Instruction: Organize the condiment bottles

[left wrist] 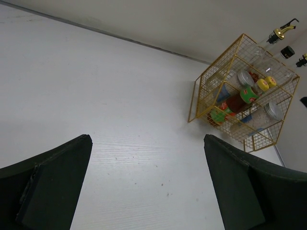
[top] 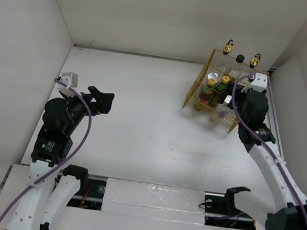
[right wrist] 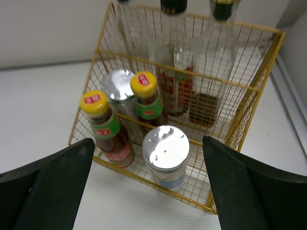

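A yellow wire basket (top: 197, 78) stands at the back right and holds all the condiment bottles. In the right wrist view two red-sauce bottles with yellow caps (right wrist: 103, 127) (right wrist: 146, 98) stand at the front left. One silver-lidded shaker (right wrist: 166, 148) is at the front, another (right wrist: 116, 86) behind. Three tall clear bottles (right wrist: 218, 72), the middle one black-capped, stand at the back. My right gripper (right wrist: 147, 143) is open and empty, just above and in front of the basket. My left gripper (top: 101, 99) is open and empty, far to the left.
White walls close in the table on the left, back and right. The basket sits close to the right wall and the back corner. It also shows at the upper right of the left wrist view (left wrist: 193, 99).
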Controlling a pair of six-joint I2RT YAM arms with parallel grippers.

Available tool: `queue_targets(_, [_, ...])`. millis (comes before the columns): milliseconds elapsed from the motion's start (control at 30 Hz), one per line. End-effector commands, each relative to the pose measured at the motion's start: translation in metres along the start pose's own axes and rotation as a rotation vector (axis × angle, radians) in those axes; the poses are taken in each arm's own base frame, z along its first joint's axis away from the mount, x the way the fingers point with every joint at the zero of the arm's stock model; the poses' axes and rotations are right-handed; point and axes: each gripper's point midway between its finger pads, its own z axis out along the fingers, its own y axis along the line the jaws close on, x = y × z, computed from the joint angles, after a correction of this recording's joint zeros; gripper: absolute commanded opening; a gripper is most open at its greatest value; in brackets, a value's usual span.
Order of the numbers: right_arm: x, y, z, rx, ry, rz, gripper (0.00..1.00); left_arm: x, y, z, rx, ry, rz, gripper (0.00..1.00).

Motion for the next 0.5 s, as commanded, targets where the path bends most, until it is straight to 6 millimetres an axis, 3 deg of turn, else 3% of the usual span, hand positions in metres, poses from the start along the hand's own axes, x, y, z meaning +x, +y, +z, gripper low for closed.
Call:
queue_targets(0, [-0.064,0.006,-0.039,-0.026,-0.161,0.030,1.00,-0.011,-0.003,0.001,0.017,-0.051,0.009,1.00])
queue_targets(133, [-0.094,0.025,-0.084,-0.134,-0.240,0.003,1.00,-0.022,-0.007,-0.004,0.018,-0.084,0.002,1.00])
queue_targets(300, [-0.123,0.076,-0.155,-0.481,-0.382,-0.045,1.00,-0.032,-0.024,-0.011,0.084,-0.099,-0.009,1.00])
queue_targets(367, [-0.124,0.089,-0.171,-0.577,-0.396,-0.056,1.00,-0.035,-0.032,-0.015,0.132,-0.123,0.010,1.00])
queue_targets(467, [-0.126,0.094,-0.182,-0.616,-0.413,-0.053,1.00,-0.034,-0.039,-0.018,0.174,-0.121,0.017,1.00])
